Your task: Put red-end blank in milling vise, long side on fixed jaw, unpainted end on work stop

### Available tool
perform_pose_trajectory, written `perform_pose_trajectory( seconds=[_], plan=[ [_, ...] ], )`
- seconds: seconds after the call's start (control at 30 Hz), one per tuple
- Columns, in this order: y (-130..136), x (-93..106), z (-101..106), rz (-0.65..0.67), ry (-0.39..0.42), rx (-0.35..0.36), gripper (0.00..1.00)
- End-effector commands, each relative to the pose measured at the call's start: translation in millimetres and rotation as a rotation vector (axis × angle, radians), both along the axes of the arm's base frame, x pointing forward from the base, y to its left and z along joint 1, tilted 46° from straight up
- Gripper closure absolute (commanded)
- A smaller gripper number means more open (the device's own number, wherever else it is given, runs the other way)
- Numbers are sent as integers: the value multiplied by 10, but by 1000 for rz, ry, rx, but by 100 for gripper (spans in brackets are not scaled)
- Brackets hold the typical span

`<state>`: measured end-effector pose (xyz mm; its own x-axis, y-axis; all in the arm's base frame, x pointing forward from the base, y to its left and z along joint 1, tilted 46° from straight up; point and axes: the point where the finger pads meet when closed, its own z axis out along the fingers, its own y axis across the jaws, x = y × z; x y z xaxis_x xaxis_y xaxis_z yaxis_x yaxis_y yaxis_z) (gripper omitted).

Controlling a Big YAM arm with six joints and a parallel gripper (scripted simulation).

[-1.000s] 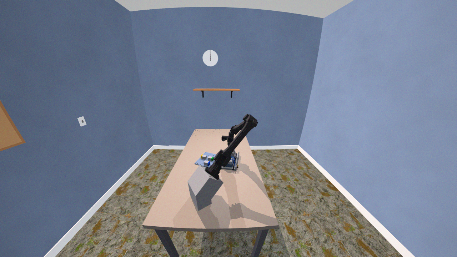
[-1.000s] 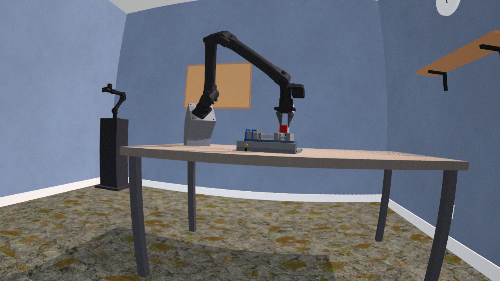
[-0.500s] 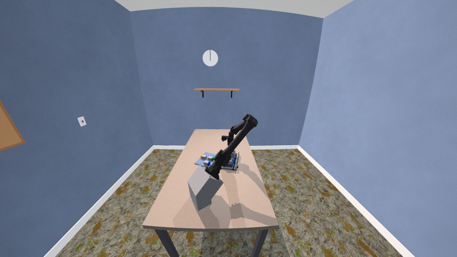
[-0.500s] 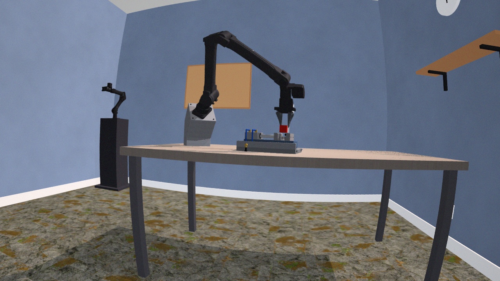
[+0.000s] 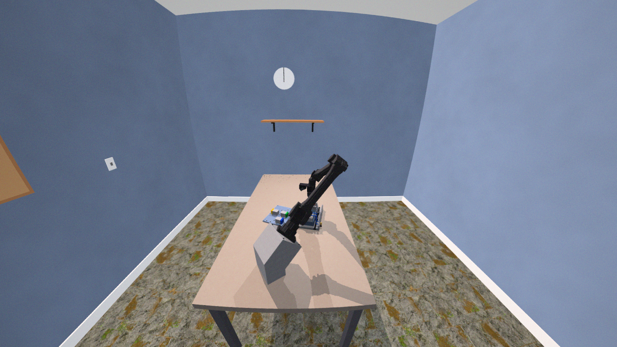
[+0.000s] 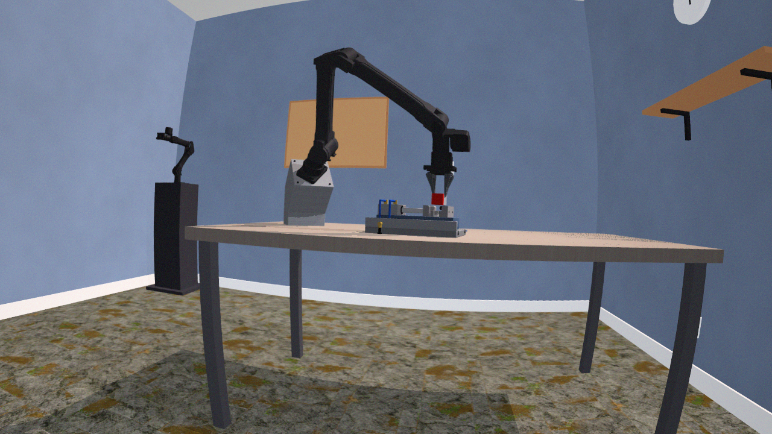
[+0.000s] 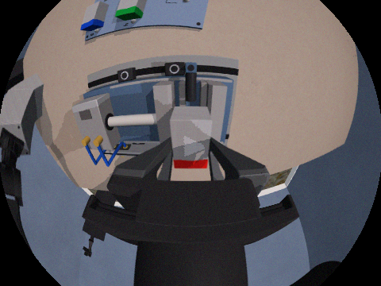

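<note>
- Hoses [image 6: 380, 208] [image 7: 90, 155] come first on the left, blue loops on the block that drives the vise [image 5: 319, 227] [image 6: 411, 226] [image 7: 234, 85]; I'd keep the fingers off them.
- The plate [image 5: 269, 218] [image 7: 167, 17] sits off beyond the vise, with the blue-ended blank [image 5: 278, 220] [image 7: 96, 13], the green-ended one [image 5: 283, 213] [image 7: 128, 13] and the yellow-ended one [image 5: 275, 211] apart from each other.
- The moving jaw [image 7: 162, 95] stands left of the gap.
- The red-ended blank [image 6: 437, 199] [image 7: 190, 133] is up over the vise, gripped between the gripper's [image 6: 438, 195] [image 7: 190, 148] fingers, which are held apart by its width. It looks level, paint away from the work stop [image 7: 190, 85].
- Blocky and metal-grey, it should be stiff, fairly heavy for its size and hard to mar, though smooth sides could slip or twist. Best held as now, square across the two long sides, fingertips high enough to miss the bars, which I can't make out beneath it.
- The fixed jaw [image 7: 219, 103] is rightmost. With a finger on that side, the blank probably needs setting down, then a nudge flush after release.

Between the earlier views and now, I can't make out any change from my end — in the top view or the exterior one. If anything has shifted, it is too small for me to tell — and the wrist view gives me no earlier picture to compare.
</note>
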<state>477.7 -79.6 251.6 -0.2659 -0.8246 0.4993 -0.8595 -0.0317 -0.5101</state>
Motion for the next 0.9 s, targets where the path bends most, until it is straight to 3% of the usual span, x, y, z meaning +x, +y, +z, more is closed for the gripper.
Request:
perform_pose_trajectory(
  seconds=[0.0, 0.87],
  plan=[
    [-30, -72, 131, 3, -23, 0, 100],
    [-32, -100, 128, 0, -17, 2, 100]
  ],
)
